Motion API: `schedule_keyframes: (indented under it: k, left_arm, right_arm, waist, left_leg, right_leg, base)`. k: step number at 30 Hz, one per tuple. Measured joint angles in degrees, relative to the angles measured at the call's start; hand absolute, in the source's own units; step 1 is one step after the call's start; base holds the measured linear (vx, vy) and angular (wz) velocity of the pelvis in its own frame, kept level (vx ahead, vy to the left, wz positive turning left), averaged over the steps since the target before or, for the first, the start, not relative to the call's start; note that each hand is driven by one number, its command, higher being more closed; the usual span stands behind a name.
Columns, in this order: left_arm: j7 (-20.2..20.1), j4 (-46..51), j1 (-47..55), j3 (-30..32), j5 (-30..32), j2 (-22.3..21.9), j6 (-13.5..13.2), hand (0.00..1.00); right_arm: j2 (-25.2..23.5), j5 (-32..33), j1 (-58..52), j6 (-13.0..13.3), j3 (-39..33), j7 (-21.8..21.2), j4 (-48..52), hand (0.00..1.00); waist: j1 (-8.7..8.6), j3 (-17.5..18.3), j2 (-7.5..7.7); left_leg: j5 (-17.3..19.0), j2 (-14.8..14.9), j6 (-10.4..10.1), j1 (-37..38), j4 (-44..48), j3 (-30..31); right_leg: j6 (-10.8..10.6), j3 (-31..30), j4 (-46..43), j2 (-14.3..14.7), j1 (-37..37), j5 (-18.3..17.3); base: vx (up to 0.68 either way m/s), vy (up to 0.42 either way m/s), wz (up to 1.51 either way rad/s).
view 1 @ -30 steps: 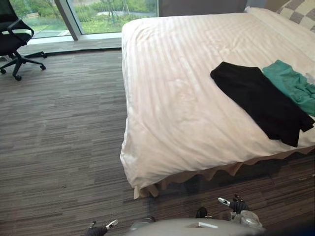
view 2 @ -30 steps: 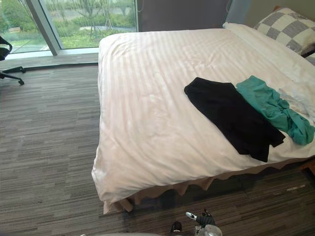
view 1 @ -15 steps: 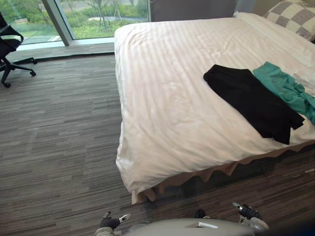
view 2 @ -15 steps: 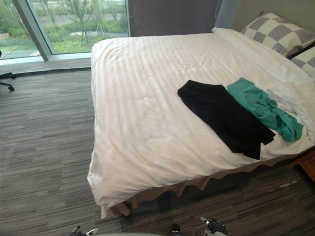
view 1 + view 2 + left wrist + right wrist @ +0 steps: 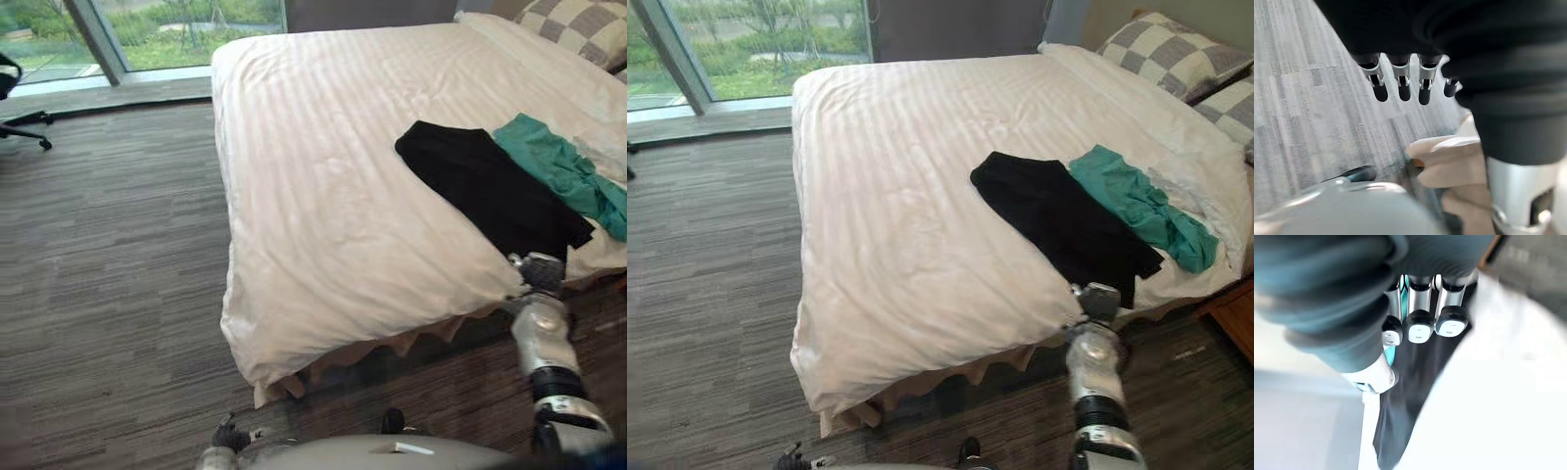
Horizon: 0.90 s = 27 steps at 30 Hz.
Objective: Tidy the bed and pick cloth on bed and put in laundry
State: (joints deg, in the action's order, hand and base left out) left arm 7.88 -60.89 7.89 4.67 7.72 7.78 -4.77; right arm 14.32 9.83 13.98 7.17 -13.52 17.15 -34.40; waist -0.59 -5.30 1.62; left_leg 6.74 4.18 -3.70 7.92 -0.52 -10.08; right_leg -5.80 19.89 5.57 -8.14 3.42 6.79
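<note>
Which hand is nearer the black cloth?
Right. The right hand is at the bed edge by the black cloth; the left hand hangs low over the floor.

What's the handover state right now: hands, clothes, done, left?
Left hand: open, low over the carpet, holding nothing.
Right hand: at the near edge of the bed, right by the near end of the black cloth; grip and contact unclear.
The black cloth lies flat on the bed. The teal cloth lies crumpled right beside it, on the pillow side.
Done: nothing picked up yet.
Left: grab both cloths, take them to the laundry, tidy the bed.
</note>
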Motion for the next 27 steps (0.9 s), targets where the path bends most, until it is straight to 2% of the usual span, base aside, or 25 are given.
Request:
schedule_keyframes:
  k: [5, 9, 12, 14, 15, 16, 19, 22, 25, 27]
  left_arm:
    - [0.1, 1.2, 0.0, 0.0, -1.8, 0.1, -0.6, 0.00]
    - [0.1, 1.5, -0.1, 0.2, -2.1, 0.8, -0.8, 0.00]
    - [0.2, 1.7, -0.2, 0.4, -2.1, 0.8, -0.9, 0.00]
    - [0.8, 2.6, -0.2, 0.6, -2.2, 0.8, -0.9, 0.00]
    - [1.2, 3.8, -0.4, 0.7, -2.7, 0.9, -1.0, 0.00]
    - [1.2, 3.9, -0.5, 0.8, -2.8, 0.9, -1.1, 0.00]
    - [1.3, 3.7, -1.4, 0.9, -4.3, 1.9, -1.0, 0.00]
    - [1.3, 3.9, -3.0, 0.9, -4.8, 2.2, -1.1, 0.00]
    - [1.3, 4.0, -4.7, 0.9, -5.3, 2.4, -1.2, 0.00]
    - [1.3, 4.0, -6.0, 0.9, -6.7, 2.6, -1.2, 0.00]
  right_arm:
    - [0.0, 0.0, 5.4, 0.1, 3.8, 1.8, 3.8, 1.00]
    - [-0.7, -3.7, 12.3, 0.8, 10.0, 2.2, 7.3, 1.00]
    - [-1.2, -4.8, 16.0, 0.9, 13.4, 2.1, 8.1, 1.00]
    - [-2.5, -5.7, 19.6, 0.9, 15.6, 2.0, 8.0, 1.00]
    - [-3.1, -6.0, 22.6, 0.9, 17.5, 1.9, 7.1, 1.00]
    - [-3.3, -6.1, 23.4, 0.9, 18.0, 1.8, 6.7, 1.00]
    - [-5.0, -5.9, 29.3, 0.9, 21.9, 0.9, 3.9, 1.00]
    - [-6.3, -5.0, 33.2, 1.0, 23.5, 0.6, 3.2, 1.00]
    - [-8.4, -3.6, 38.1, 1.4, 24.8, 0.5, 1.3, 1.00]
    - [-9.3, -2.2, 41.2, 1.4, 25.7, 0.6, 1.1, 1.00]
  waist:
    - [-0.18, -0.9, 1.12]
    - [1.08, -2.1, 2.47]
    - [1.92, -2.3, 2.70]
    - [3.05, -3.3, 3.21]
    - [4.70, -4.4, 3.77]
    - [4.91, -4.6, 3.96]
    - [6.91, -6.2, 6.09]
    - [9.42, -8.1, 6.92]
    - [11.13, -10.4, 7.39]
    - [11.53, -11.8, 7.58]
  left_leg:
    - [-0.2, -1.2, 0.3, -0.8, 0.0, 1.5]
    - [-0.6, -1.6, 0.9, -1.4, 0.0, 3.0]
    - [-1.1, -1.7, 1.2, -2.8, 0.0, 4.7]
    - [-1.6, -1.9, 1.1, -3.1, -0.1, 6.0]
    - [-2.0, -2.2, 1.1, -3.7, -0.1, 6.9]
    - [-2.1, -2.3, 1.1, -4.1, 0.0, 7.3]
    - [-2.7, -2.1, 1.0, -6.8, 1.1, 9.7]
    - [-2.9, -2.2, 1.0, -9.3, 2.6, 12.0]
    - [-4.0, -2.4, 0.7, -12.0, 2.9, 14.7]
    - [-5.2, -2.5, 0.2, -15.1, 2.9, 17.3]
  right_leg:
    - [-0.4, 1.3, 0.0, -1.1, 0.0, 0.3]
    - [-0.5, 2.6, 0.0, -1.4, 0.1, 0.4]
    - [-0.5, 3.9, 0.0, -1.7, 0.1, 0.4]
    - [-0.5, 5.1, 0.0, -1.8, 0.1, 0.4]
    - [-0.5, 6.0, 0.0, -1.8, 0.1, 0.4]
    - [-0.5, 6.3, 0.0, -1.9, 0.1, 0.4]
    - [-0.5, 8.5, 0.0, -2.0, -0.5, 0.4]
    - [-0.4, 10.4, 0.0, -2.1, -0.9, 0.4]
    - [-0.3, 13.1, 0.0, -2.2, -1.7, 0.3]
    - [0.0, 15.7, 0.0, -2.0, -3.2, 0.1]
  base:
    - [-0.03, 0.018, 0.13]
    - [-0.04, -0.007, 0.14]
    - [-0.03, -0.018, 0.36]
    - [0.00, -0.010, 0.34]
    - [-0.03, -0.004, 0.28]
    - [-0.05, -0.009, 0.48]
    - [-0.03, -0.023, 0.44]
    - [-0.04, -0.016, 0.45]
    - [-0.06, -0.026, 0.50]
    - [-0.07, -0.033, 0.61]
